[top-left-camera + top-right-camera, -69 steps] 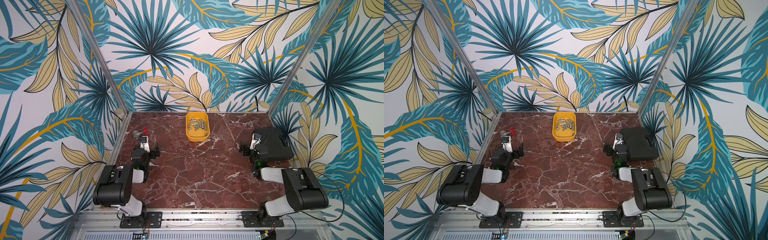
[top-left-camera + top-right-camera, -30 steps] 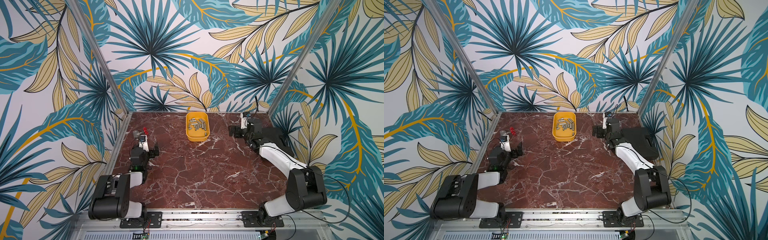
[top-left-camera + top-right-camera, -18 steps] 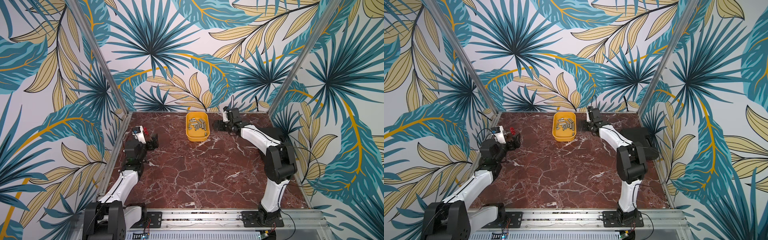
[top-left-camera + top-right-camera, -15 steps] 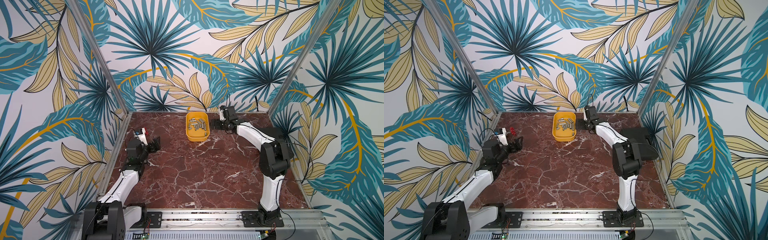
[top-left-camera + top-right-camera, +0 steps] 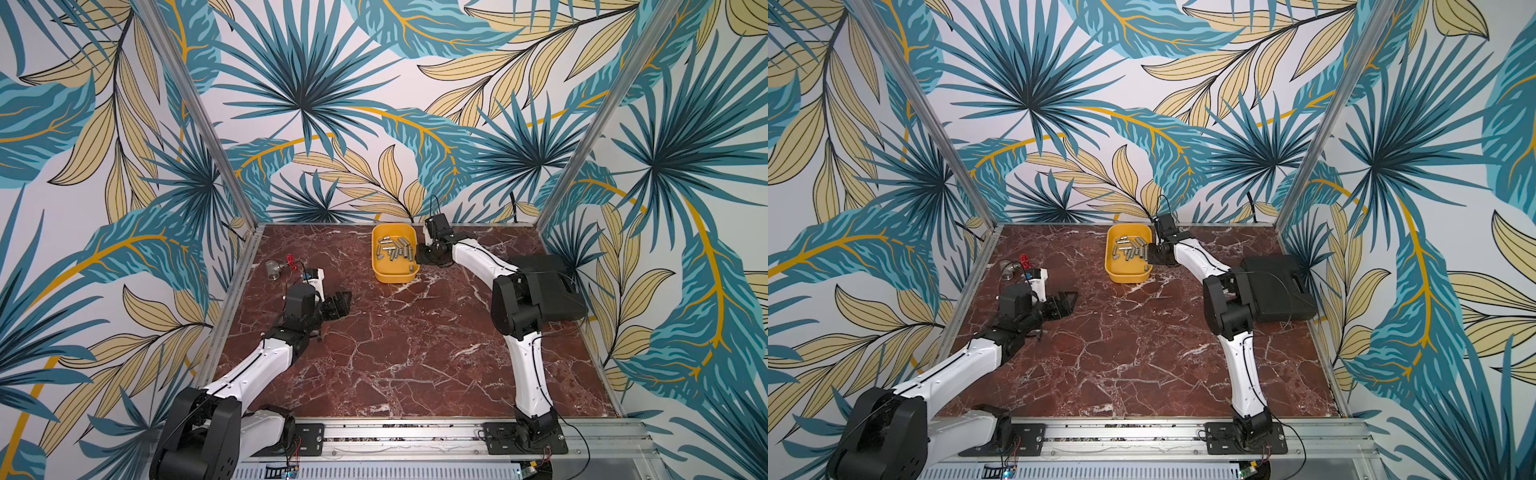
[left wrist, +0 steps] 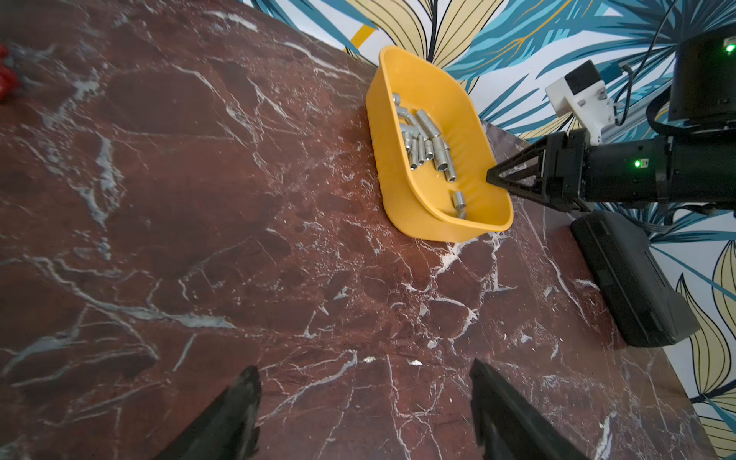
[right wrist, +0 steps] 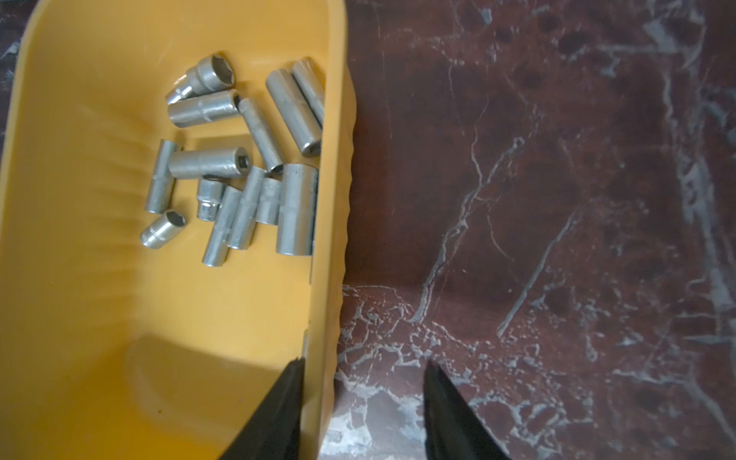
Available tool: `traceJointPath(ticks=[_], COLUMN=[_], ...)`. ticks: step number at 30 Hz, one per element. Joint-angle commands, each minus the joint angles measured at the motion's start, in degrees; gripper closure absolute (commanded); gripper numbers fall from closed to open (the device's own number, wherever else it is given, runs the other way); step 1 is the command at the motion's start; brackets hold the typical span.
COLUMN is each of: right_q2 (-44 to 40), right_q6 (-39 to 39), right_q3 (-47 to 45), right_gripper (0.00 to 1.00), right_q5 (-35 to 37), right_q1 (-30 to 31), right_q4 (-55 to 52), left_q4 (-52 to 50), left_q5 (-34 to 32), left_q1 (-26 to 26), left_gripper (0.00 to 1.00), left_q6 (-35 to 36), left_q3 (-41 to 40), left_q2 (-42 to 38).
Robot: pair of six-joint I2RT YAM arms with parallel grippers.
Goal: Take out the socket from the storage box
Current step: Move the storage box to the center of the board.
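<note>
Yellow storage box [image 7: 334,179] wall between parted jaws of right pincer [image 7: 364,362] — left pincer [image 6: 363,366] gapes.

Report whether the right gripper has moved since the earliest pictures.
Yes. The right gripper went from beside the black case rearward, and now straddles a wall of the storage box.

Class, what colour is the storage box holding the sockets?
Yellow; the storage box shows best in the right wrist view.
</note>
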Motion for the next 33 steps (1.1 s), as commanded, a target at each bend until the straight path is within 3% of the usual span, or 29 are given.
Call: traceJointPath(ticks=[1,5,16,22,28,33], right_q2=[0.67,-1.3,-20.47,-31.02,-35.56,-38.34], right_q6=[0.26,0.21,4.05,6.85,9.05,8.27], right_q3=[0.79,-2.42,-30.2,-44.16,-52.33,-52.79], right_gripper=[0.66,0.79,0.87,0.87,0.85,0.73], right_q5=[0.94,0.76,-0.05,0.17,-0.27,-0.23], right_q1=[0.34,0.64,2.22,4.88,7.53,7.9], right_q4=[-3.51,-3.54,1.63,2.98,3.18,0.19], left_q4=[0.36,0.72,-0.41,-0.42,-0.43,-0.94], left_q5=[-2.27,-3.47,-4.56,-5.46,-4.91,-5.92], left_q1=[-2.58,-5.06,-8.62,-9.55,-10.56,-11.87], left_gripper=[0.15,0.15,0.15,0.15,0.15,0.15], left_q6=[-1.8,-2.19,-3.48,-3.94,-4.81,-4.39], left_q3=[-1.33,-0.31,2.9,3.04,3.0,3.18], left_q2=[1.08,2.98,8.08,8.13,8.2,8.0])
